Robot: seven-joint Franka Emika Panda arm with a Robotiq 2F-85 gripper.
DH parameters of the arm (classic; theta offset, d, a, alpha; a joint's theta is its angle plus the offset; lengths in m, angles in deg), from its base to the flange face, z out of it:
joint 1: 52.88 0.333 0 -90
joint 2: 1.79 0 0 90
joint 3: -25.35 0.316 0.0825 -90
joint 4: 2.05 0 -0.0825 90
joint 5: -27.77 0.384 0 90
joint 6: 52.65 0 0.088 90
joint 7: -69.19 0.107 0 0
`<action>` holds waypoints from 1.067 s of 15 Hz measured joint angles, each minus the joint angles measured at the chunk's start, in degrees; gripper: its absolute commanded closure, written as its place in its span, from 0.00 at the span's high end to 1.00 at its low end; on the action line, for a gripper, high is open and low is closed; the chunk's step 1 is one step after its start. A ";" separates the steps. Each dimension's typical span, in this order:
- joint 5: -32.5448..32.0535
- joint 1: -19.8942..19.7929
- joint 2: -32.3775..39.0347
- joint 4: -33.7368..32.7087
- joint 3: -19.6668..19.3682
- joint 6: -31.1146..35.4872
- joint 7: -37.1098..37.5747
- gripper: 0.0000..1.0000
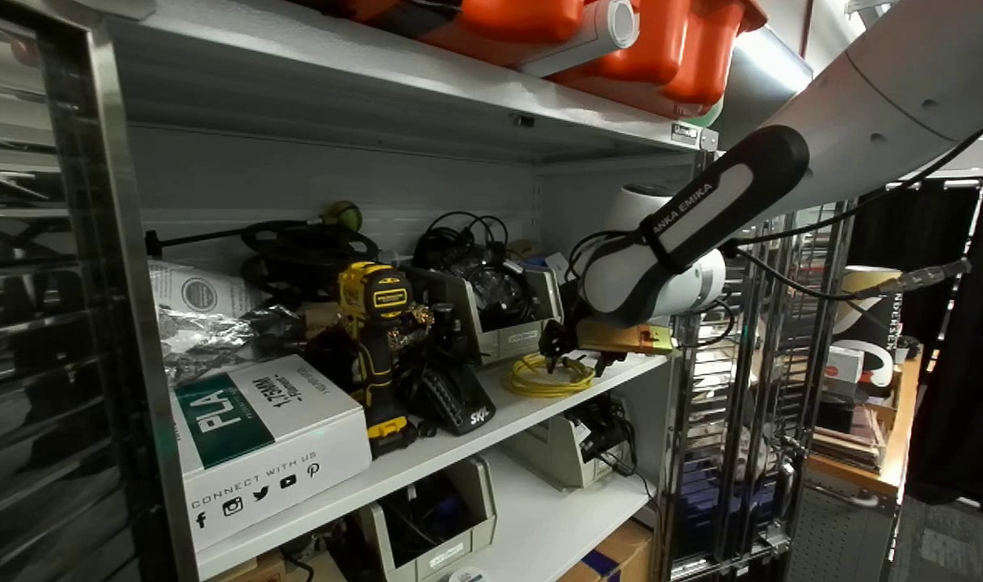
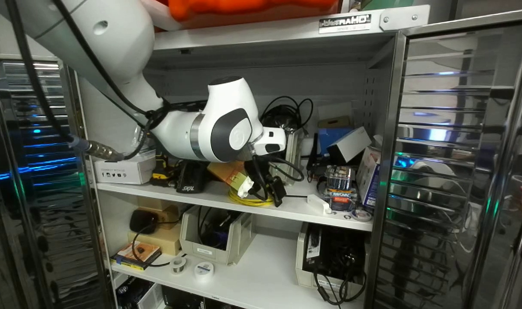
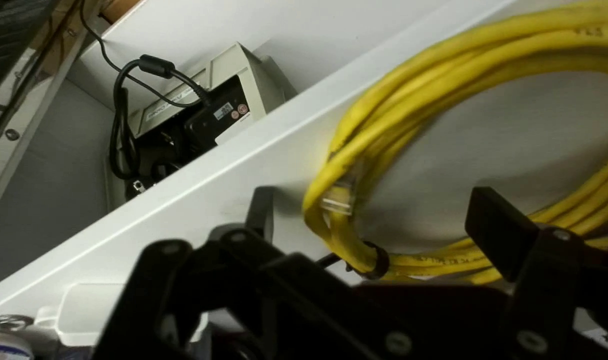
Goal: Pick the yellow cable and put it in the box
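The yellow cable (image 1: 532, 386) lies coiled near the front edge of the middle shelf. It also shows in an exterior view (image 2: 252, 201) and in the wrist view (image 3: 434, 75), with a dark tie around its strands. My gripper (image 3: 379, 222) is open over the coil; it shows in both exterior views (image 1: 576, 360) (image 2: 269, 193). Its left finger is outside the loop over bare shelf; its right finger overlaps the loop's inside and lower strands. Contact cannot be told. Possible boxes are grey bins below (image 1: 572, 453) (image 2: 209, 253) and one on the cable's shelf (image 1: 516, 335).
A drill (image 1: 374, 299), a SKIL charger (image 1: 451, 396) and a white filament box (image 1: 273, 436) stand along the cable's shelf. A white adapter (image 2: 317, 204) and a battery pack (image 2: 340, 184) sit at the shelf's other end. Another shelf lies above the arm.
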 measured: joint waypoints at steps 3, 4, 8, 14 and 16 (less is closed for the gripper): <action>-1.47 1.08 0.12 -1.52 -0.94 -2.92 0.07 0.42; -1.98 1.26 0.12 -1.91 -1.18 -3.96 0.13 0.34; -4.94 1.79 -0.04 -3.77 -2.13 -10.11 1.34 0.17; -9.78 2.32 -2.15 -2.46 -2.33 -14.70 4.29 0.19; -12.17 2.32 -4.16 0.48 -2.37 -13.88 4.86 0.19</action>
